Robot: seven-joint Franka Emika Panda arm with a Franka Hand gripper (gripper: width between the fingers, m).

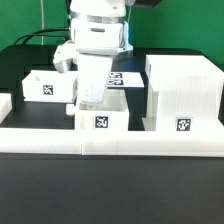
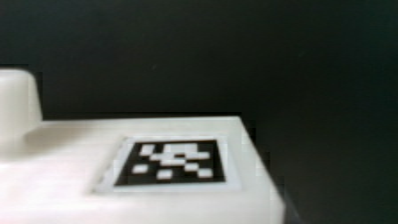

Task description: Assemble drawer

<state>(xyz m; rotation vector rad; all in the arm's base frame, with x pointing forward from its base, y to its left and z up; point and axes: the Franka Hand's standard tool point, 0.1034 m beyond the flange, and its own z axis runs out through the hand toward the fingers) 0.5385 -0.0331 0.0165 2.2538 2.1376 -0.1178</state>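
Pincer (image 1: pixel 90 102) low over first tray (image 1: pixel 115 118); grip state: cannot tell. Second tray (image 1: pixel 45 88), housing (image 1: pixel 180 95) apart, either side of pincer. Judged: neither tray inserted yet.

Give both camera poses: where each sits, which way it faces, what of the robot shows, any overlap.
Exterior view: off-arm, low behind the long white rail, facing the large boxy white plastic housing, the left white box tray and the middle white box tray; the white arm and gripper show centre.
Wrist view: on the wrist, close on a white tagged face, dark behind; no finger clearly identifiable.
Shared: probably the middle white box tray's tag, unconfirmed.
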